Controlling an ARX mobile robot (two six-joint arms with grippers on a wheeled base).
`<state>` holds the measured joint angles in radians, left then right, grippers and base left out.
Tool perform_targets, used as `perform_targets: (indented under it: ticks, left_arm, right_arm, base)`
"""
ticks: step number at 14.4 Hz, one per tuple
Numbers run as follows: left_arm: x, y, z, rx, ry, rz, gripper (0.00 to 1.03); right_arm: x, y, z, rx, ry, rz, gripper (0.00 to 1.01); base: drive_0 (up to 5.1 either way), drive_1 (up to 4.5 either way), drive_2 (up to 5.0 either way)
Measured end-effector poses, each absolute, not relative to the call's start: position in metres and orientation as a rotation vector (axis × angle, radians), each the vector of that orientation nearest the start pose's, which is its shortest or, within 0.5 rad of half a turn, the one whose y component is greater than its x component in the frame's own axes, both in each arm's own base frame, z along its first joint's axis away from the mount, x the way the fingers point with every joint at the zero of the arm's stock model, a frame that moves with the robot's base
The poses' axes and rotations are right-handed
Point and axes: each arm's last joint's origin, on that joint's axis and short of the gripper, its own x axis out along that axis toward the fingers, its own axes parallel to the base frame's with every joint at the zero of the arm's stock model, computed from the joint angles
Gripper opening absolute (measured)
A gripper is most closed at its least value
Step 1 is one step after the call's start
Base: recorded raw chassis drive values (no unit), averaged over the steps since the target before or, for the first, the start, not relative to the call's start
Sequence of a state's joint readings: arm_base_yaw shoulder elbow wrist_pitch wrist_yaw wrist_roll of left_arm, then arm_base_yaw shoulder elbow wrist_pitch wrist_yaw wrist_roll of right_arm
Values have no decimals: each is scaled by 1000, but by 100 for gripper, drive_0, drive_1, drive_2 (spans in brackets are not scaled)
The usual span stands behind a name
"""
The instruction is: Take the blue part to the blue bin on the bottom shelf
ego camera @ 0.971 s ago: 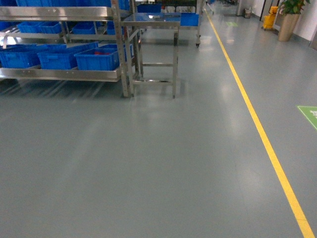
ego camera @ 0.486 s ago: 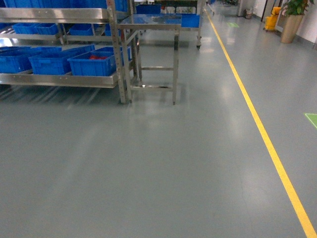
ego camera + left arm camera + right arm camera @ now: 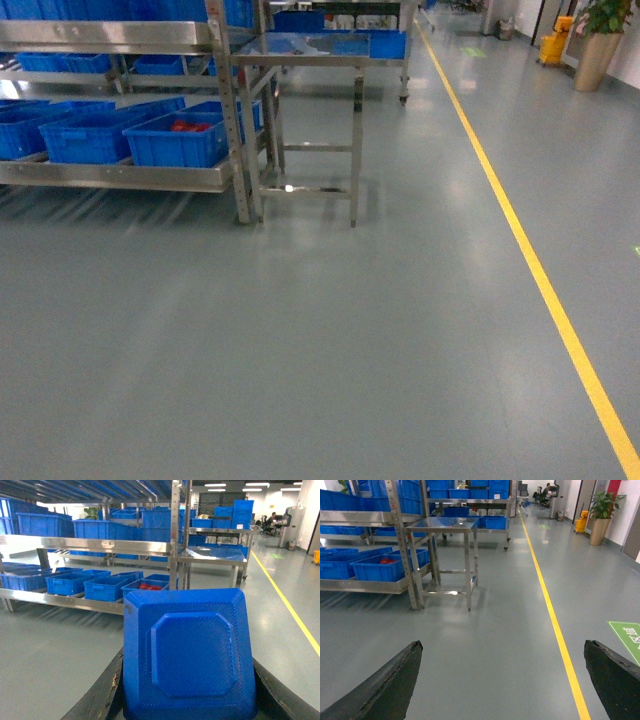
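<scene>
The left gripper (image 3: 187, 705) was clenched on the blue part (image 3: 187, 652), which filled the space between its fingers (image 3: 100, 695), so the pick looked done and only the carry and drop remained. The right gripper (image 3: 502, 680) hung released, holding nothing. Beyond the bare floor stood the steel rack; its bottom shelf (image 3: 120, 176) carried a row of blue crates, and the blue bin (image 3: 85, 138) sat beside the crate with red contents (image 3: 180, 138). The bench (image 3: 315, 50) stood just right of the rack.
</scene>
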<state>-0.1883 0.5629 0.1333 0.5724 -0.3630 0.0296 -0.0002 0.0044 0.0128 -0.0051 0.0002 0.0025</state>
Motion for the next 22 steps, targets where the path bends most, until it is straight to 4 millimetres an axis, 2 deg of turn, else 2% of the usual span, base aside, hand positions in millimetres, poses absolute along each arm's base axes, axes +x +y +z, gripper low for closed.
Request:
perform_targets:
  ticks: [22]
  left_arm:
    - [138, -16, 211, -10, -136, 179, 44]
  right_arm:
    - [97, 0, 167, 2, -3, 0, 98]
  base:
    - [3, 415, -408]
